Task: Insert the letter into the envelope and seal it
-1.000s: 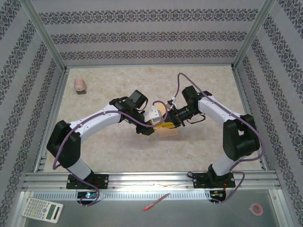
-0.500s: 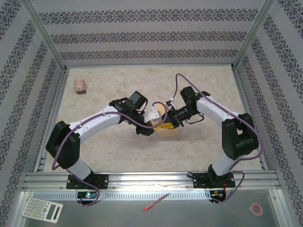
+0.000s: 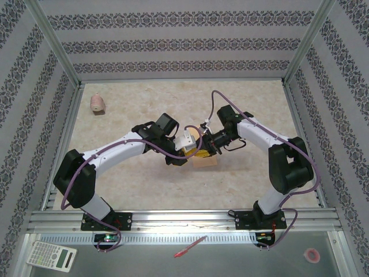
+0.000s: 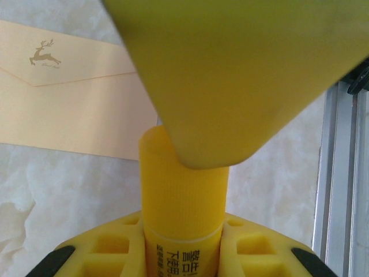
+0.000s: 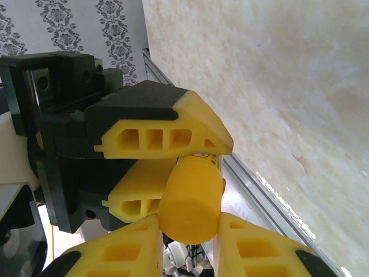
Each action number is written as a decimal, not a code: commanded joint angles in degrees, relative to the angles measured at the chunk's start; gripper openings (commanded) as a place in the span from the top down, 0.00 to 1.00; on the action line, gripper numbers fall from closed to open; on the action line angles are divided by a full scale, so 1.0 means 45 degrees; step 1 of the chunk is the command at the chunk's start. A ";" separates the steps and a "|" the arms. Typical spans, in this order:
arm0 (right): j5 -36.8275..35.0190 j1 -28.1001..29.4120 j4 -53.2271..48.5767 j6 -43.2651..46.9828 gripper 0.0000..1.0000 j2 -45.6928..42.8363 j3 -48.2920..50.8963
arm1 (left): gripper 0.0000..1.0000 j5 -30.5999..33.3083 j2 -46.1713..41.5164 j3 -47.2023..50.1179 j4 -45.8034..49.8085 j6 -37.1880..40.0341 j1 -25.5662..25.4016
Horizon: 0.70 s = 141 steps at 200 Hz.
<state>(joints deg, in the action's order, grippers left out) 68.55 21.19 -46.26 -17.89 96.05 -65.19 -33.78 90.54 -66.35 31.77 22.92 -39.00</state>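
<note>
Glue stick (image 4: 183,196): L tool (image 4: 181,251) clamps body, R tool (image 5: 187,234) clamps cap end, jaws near-closed, above envelope (image 4: 69,109) mid-surface (image 3: 115,173); risk: off-axis pull, cap slips, stick drops onto envelope.

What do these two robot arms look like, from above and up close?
The left arm and right arm have white tube-like links between bulky black joints, with a purple cable looping along each. The left pincer and right pincer carry yellow fingers with hollow cells on black mounts.
</note>
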 commanded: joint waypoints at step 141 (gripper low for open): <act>0.1281 0.2202 0.2836 -0.1912 0.78 0.0549 0.0527 | 1.00 -0.0919 -0.0592 -0.0494 -0.5399 -0.0444 -0.0590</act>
<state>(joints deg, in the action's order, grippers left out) 67.26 23.90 -39.53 -23.77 97.25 -64.36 -30.37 90.26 -65.17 33.06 21.87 -39.00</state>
